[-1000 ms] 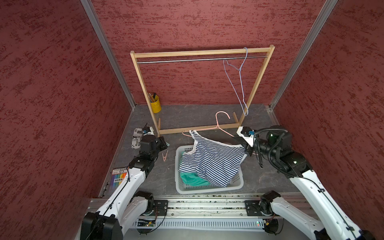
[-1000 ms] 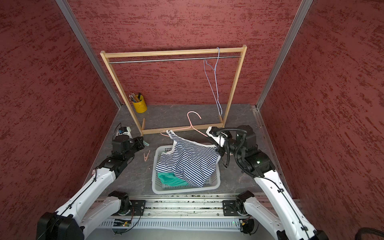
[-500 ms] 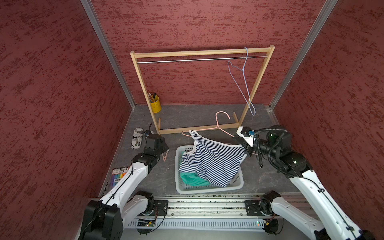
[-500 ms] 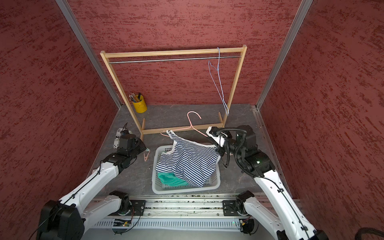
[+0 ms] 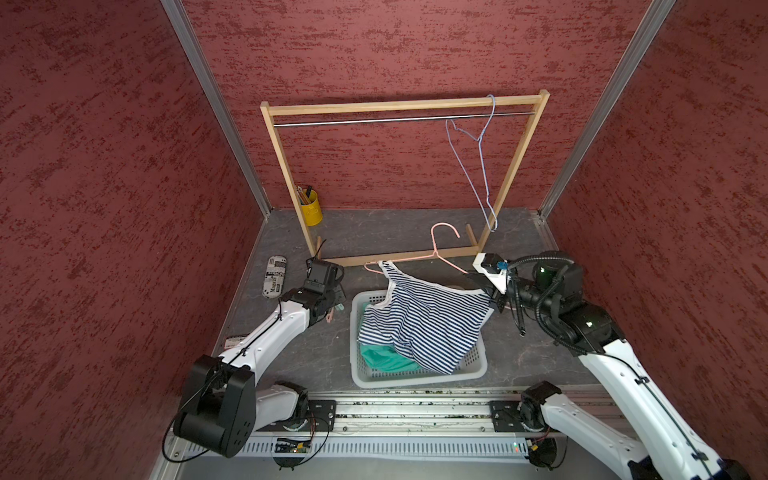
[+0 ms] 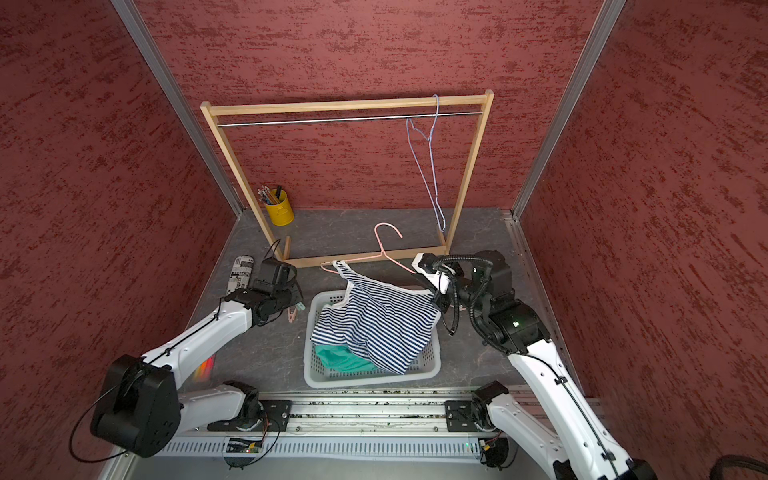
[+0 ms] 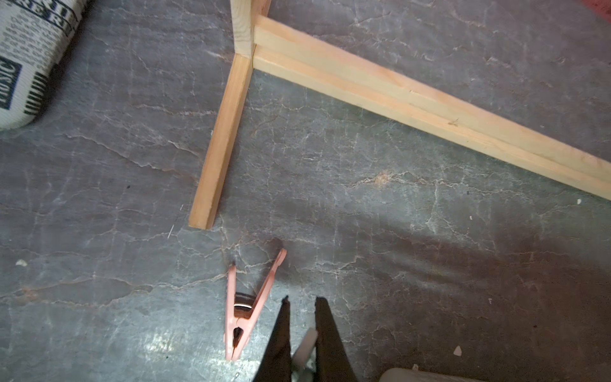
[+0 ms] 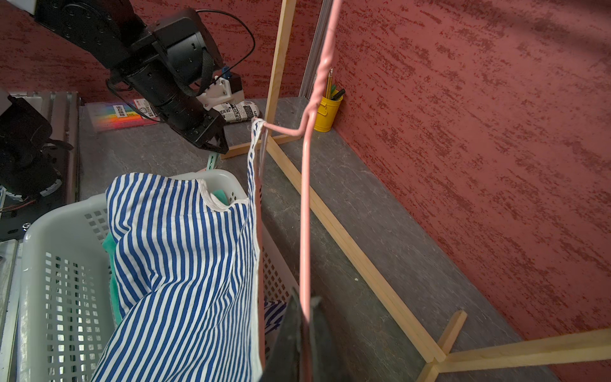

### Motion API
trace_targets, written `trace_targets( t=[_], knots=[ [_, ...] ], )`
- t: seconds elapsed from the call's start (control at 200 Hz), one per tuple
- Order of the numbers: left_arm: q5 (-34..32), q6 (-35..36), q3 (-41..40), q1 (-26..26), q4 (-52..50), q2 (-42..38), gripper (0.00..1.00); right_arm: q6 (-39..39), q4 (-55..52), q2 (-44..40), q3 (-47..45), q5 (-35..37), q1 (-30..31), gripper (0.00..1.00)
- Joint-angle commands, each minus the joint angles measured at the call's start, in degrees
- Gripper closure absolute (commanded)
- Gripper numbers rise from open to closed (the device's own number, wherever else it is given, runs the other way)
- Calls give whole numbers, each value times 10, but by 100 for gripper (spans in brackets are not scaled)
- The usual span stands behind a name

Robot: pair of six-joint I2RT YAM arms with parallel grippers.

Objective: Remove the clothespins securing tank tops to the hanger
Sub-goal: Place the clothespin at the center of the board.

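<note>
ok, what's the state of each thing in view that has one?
left gripper: shut on a pale green clothespin
right gripper: shut on the pink hanger
pink clothespin: loose, lying on the floor
striped top: one strap on the pink hanger, rest draped in the basket
green top: in the basket, under the striped top
blue hanger: empty, hanging on the rail
yellow cup: upright, holding pencils

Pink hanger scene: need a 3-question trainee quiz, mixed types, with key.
1. True or false: the striped tank top lies wholly inside the basket.
2. The right gripper is shut on: A the blue hanger, B the pink hanger, C the basket rim.
3. Where does the pink clothespin lie?
Key: 1 false, one strap loops the pink hanger. 2 B. 3 On the table, beside the left gripper, not held.
</note>
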Motion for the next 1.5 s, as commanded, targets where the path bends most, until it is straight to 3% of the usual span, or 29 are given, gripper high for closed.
trace_targets(
  t=[0.0, 0.336, 0.596, 0.651, 0.716, 0.781, 0.801, 0.877, 1.157, 1.227, 1.498],
  knots=[
    [-9, 2, 27, -4, -38, 31, 100, 1, 18, -4, -5, 2, -2, 100],
    [-19, 10, 77, -13, -85, 110, 99, 3, 18, -6, -7, 4, -2, 100],
    [-24, 12, 86, -14, -90, 145, 86, 3, 22, -4, -11, 4, -2, 100],
    [-23, 11, 88, -14, -89, 153, 80, 4, 21, -4, -10, 4, -2, 100],
    [-13, 13, 88, -14, -84, 158, 65, 4, 22, -4, -10, 6, -1, 100],
    [-4, 14, 87, -13, -78, 159, 32, 3, 23, -3, -10, 6, -2, 100],
    [-2, 14, 88, -13, -77, 159, 27, 4, 23, -3, -9, 6, -2, 100],
    [2, 15, 91, -12, -68, 152, 26, 4, 23, -3, -11, 5, -2, 100],
    [57, 48, 116, -10, -40, 72, 1, 3, 22, -4, -9, 6, -2, 100],
    [66, 58, 114, -10, -31, 39, 0, 3, 22, -4, -10, 6, -2, 100],
    [-70, 68, 110, -1, -75, -47, 0, 1, 26, -4, -9, 0, -2, 100]
  ],
)
